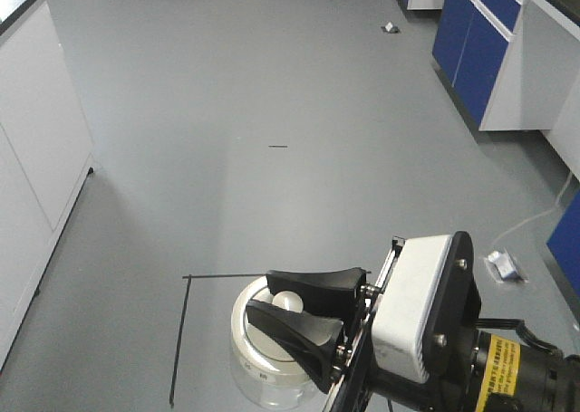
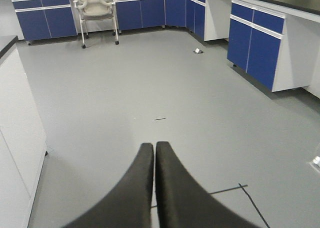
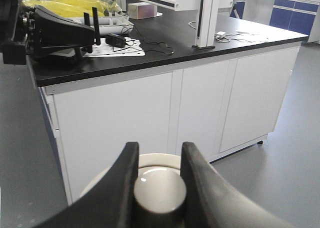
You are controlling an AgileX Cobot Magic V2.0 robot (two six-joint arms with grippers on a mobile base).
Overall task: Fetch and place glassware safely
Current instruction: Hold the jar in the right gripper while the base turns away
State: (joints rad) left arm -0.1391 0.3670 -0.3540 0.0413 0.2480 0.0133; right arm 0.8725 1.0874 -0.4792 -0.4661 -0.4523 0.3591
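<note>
**Jar in the grip, placing not yet done**

I am holding the jar with the right gripper. Its two fingers are pressing on either side of the knob in the middle of the lid, so the hand is clamped on the jar from the side. The glass body is hanging under the lid, high over the floor, and it is touching nothing below. The left gripper is pointing out over the floor with its fingers pressed together and nothing between them.

I am judging this as the carrying step: fetched, not yet placed. The next move is calling for slow travel and a level wrist, since the knob alone is bearing the glass and the lid could lift off. Then a gentle lowering before the fingers part.

Counting outward: one jar with one lid and one knob, and two grippers. One taped corner is lying just beyond the jar and one short dark dash farther on. Two scraps of litter are showing, one near and one far. Also black-topped counters, a run of blue cabinets and one chair.
</note>
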